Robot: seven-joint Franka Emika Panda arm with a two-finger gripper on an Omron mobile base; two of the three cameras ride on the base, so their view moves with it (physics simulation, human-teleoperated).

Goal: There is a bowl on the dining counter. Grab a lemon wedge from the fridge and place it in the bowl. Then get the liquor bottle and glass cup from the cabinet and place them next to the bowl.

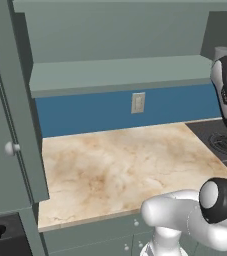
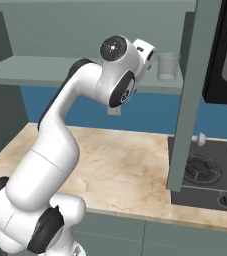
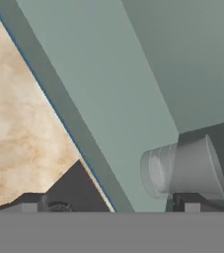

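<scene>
The glass cup [image 2: 167,66] stands upright on the lower shelf of the open grey-green cabinet [image 2: 45,70], near the shelf's right end. My gripper [image 2: 151,56] is raised to shelf height, just left of the cup and apart from it. In the rolled hand view the cup [image 3: 185,168] lies close ahead, off to the side of one fingertip rather than between the two. The gripper [image 3: 109,205] is open, its tips wide apart with nothing between them. The cabinet shelf [image 1: 120,72] is otherwise bare. The bowl, lemon wedge, fridge, dining counter and liquor bottle are out of view.
One open cabinet door [image 2: 187,100] with a small knob [image 2: 201,139] hangs right of the cup. The other open door [image 1: 15,125] stands at the far left. Below lie a beige worktop [image 1: 120,165], a black hob [image 2: 210,175] and a wall socket [image 1: 138,102].
</scene>
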